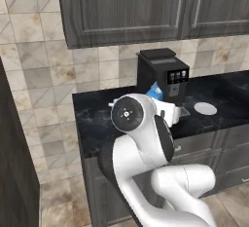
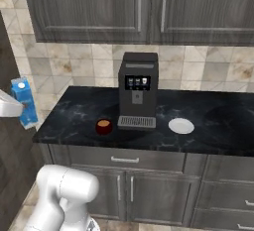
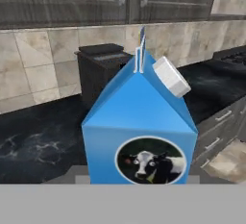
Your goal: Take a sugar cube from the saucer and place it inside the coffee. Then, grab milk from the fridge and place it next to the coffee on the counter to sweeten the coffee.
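Table (image 2: 74,111): black marble, coffee machine (image 2: 138,88) at back centre. Milk (image 2: 25,102) held by tool, upright, in air just off table's left edge. Coffee (image 2: 103,126) near front edge, just left of machine; saucer (image 2: 181,125) right of machine. Judgement: carry carton level over left edge, set down on bare marble left of cup, release only once base rests flat. Tool fingertips hidden behind carton; sugar cube not discernible.
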Motion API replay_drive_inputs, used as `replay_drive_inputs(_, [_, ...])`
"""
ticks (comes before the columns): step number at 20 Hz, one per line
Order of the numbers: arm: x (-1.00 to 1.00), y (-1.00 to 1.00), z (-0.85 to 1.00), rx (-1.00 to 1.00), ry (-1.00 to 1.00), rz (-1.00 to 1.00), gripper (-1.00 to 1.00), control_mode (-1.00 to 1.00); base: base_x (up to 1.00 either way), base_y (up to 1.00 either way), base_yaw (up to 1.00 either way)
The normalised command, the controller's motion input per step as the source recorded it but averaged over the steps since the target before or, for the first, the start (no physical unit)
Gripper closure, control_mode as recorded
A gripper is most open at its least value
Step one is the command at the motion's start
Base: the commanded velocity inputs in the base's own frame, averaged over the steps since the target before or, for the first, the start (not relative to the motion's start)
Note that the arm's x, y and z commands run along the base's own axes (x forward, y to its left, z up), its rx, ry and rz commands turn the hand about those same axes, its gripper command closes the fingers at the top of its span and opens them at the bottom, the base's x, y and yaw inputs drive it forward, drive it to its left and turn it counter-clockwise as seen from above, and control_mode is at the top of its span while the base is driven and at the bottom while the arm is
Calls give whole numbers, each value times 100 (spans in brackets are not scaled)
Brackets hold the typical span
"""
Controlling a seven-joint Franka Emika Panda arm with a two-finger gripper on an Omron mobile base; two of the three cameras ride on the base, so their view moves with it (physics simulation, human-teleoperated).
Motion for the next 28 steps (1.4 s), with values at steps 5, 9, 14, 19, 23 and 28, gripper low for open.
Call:
replay_drive_inputs(5, [42, 22, -76, -15, 4, -29, 100, -100, 0, 0, 0])
replay_drive_inputs(9, [67, 7, -23, -1, 8, -29, 100, -100, 0, 0, 0])
replay_drive_inputs(14, [52, -2, -2, 0, 8, -6, 100, -100, 0, 0, 0])
replay_drive_inputs(19, [57, 0, -13, 0, 4, 0, 100, -100, 0, 0, 0])
replay_drive_inputs(23, [45, -2, -58, 1, 0, 0, 100, -100, 0, 0, 0])
replay_drive_inputs(28, [36, -4, -47, 7, 0, 3, 100, -100, 0, 0, 0])
